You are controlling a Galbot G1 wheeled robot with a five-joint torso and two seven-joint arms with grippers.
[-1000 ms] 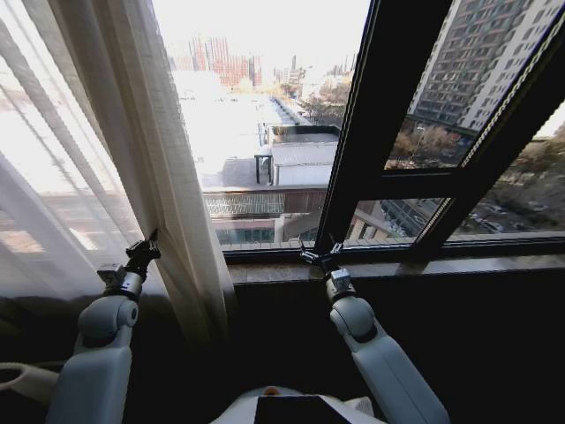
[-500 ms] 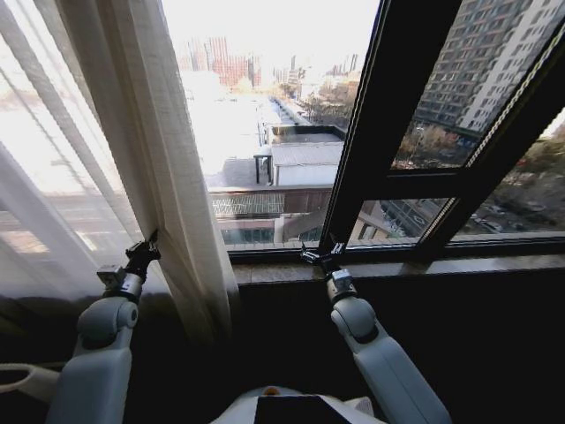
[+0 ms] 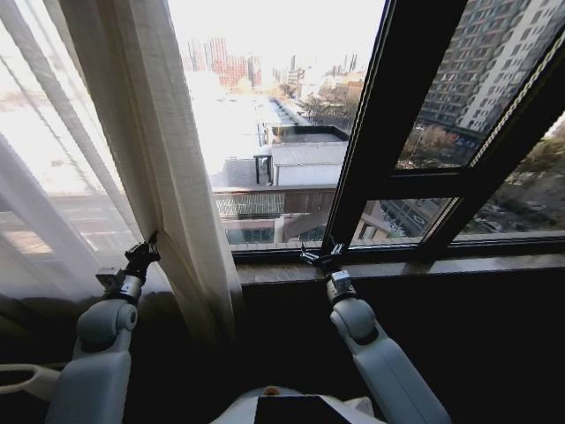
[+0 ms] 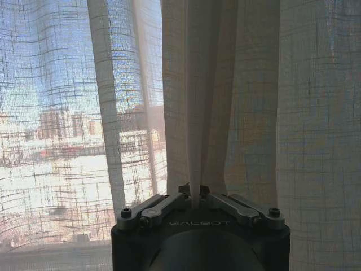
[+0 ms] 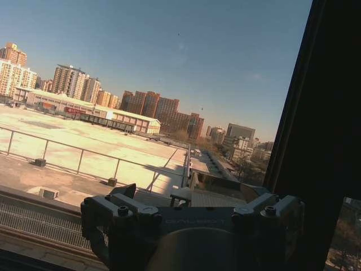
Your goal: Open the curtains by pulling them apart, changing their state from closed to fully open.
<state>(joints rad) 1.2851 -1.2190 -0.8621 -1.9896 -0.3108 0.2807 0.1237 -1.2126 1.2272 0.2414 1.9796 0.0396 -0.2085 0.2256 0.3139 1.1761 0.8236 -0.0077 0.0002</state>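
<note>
Head view: the curtains [image 3: 150,168], sheer cream fabric in long vertical pleats, sit bunched on the robot's left, and the glass to their right is bare. Left gripper [image 3: 148,246] is up against the lower part of the gathered edge; its fingers are too small here to judge. Right gripper [image 3: 316,254] hovers just above the dark window sill [image 3: 415,266], beside the black window frame [image 3: 388,132], holding nothing, fingers look spread, though I can't be sure at this angle. City rooftops [image 3: 291,159] show through the pane. Left wrist view: the left gripper [image 4: 192,193] is pinched closed on a narrow vertical fold of the curtains [image 4: 192,113]; the fold runs straight up from between the tips. Weave is coarse, translucent, with buildings showing faintly through it. Right wrist view: the right gripper [image 5: 192,202] is empty, fingers wide apart, facing open glass; the dark frame [image 5: 316,141] stands along one side, with flat roof and distant towers outside.
</note>
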